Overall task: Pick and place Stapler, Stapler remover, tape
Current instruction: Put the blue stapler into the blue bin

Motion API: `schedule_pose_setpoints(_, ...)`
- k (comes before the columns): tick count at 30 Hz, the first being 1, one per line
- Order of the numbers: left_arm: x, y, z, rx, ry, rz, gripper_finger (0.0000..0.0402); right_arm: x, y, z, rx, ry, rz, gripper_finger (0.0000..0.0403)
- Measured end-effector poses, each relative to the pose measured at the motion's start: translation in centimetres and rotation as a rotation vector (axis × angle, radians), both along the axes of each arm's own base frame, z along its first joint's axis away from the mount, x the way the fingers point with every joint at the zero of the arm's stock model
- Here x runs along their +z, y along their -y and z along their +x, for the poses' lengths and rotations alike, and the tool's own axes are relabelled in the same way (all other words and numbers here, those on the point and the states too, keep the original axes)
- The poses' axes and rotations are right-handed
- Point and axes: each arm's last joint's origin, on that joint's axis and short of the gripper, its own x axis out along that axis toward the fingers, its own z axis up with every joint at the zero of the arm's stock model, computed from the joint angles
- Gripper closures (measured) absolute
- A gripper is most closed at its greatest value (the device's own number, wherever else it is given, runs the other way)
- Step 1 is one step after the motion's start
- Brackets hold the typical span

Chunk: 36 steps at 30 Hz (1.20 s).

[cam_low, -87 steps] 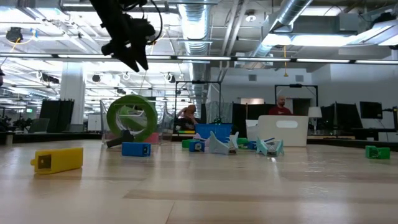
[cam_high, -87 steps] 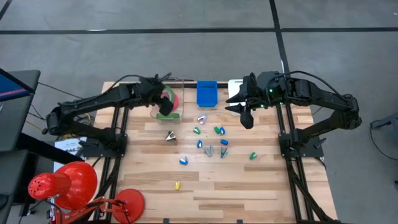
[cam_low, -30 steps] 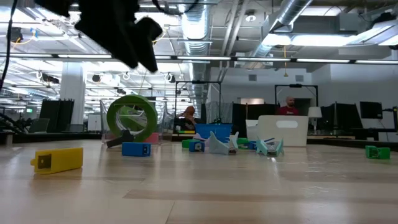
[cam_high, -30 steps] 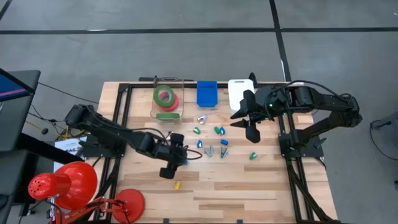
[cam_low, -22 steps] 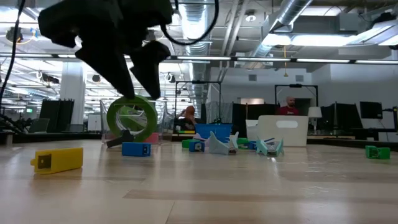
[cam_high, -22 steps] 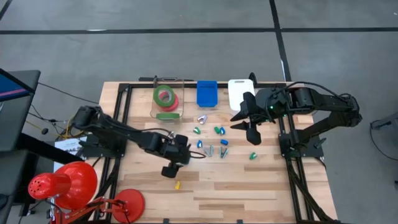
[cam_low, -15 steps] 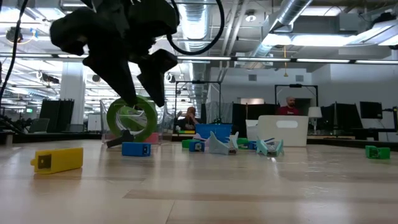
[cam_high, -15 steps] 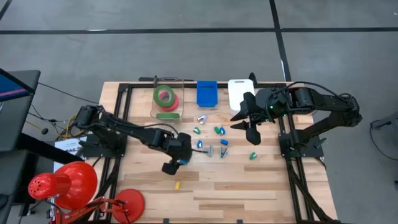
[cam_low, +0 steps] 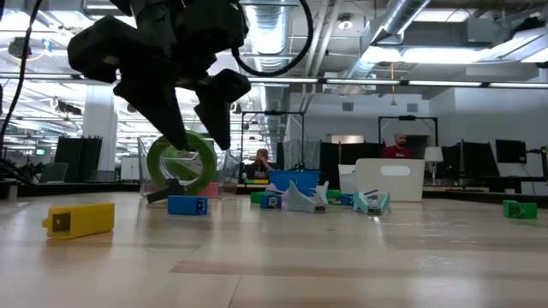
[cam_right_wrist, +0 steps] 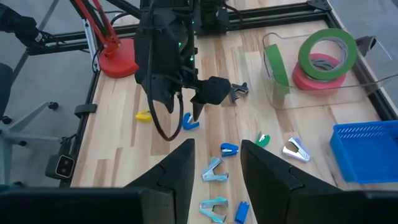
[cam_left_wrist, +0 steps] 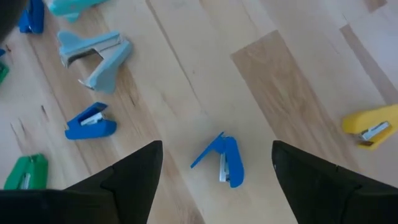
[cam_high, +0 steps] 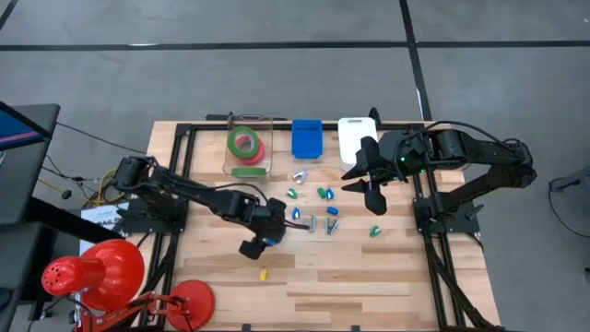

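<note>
Over table centre, left tool point(cam_left_wrist: 214, 163) spread above blue stapler point(cam_left_wrist: 222, 159), bare wood around; right tool's spread unclear

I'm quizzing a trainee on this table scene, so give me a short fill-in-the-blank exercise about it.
1. The left gripper hovers with open jaws above a small ____ stapler.
2. The three tape rolls sit in a clear ____.
3. The lone stapler nearest the table's front edge is ____.
4. Between the clear bin and the white tray sits a ____ basket.

Missing words: blue; bin; yellow; blue
</note>
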Motion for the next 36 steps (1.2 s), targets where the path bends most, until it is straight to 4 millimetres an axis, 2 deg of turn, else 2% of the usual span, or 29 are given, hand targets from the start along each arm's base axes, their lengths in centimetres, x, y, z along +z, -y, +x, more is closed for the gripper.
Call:
schedule_pose_setpoints(15, -4.4, 0.2, 1.1, -0.047, -0.119, 0.044, 0.0109, 0.0, 0.0, 0.0, 0.0, 0.0, 0.0, 0.028)
schedule_pose_setpoints(21, -5.0, 0.2, 1.1, -0.046, -0.138, 0.048, 0.0116, 0.0, 0.0, 0.0, 0.0, 0.0, 0.0, 0.0281)
schedule_pose_setpoints(36, -5.0, 0.3, 1.1, -0.054, -0.143, 0.023, 0.0232, 0.0, 0.0, 0.0, 0.002, 0.0, -0.002, 0.0281)
